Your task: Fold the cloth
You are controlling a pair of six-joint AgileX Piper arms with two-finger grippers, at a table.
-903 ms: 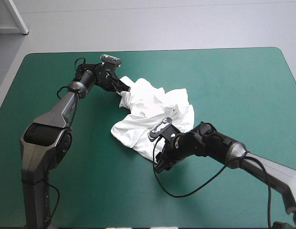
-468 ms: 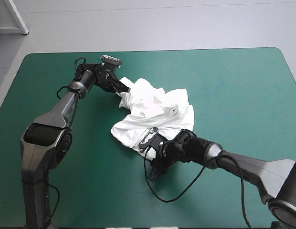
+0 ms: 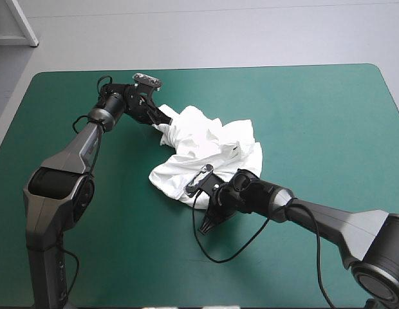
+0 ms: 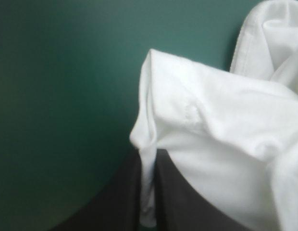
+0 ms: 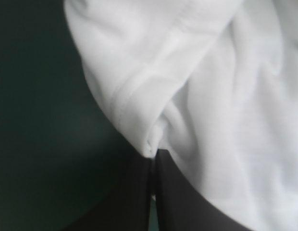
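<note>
I see the white T-shirt (image 3: pixel 209 154) crumpled in a loose heap near the middle of the table (image 3: pixel 328 116), one end, maybe a sleeve, reaching toward its far edge.

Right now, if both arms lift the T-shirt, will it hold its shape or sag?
Likely floppy: the T-shirt lies in a crumpled heap of soft folds. It would probably sag between the left end effector and right end effector, each shut on only an edge. Seems light: the cloth looks thin.

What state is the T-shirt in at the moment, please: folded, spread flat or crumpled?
Crumpled: the T-shirt lies as an uneven, wrinkled heap on the teal-green cover, with no neat fold.
</note>
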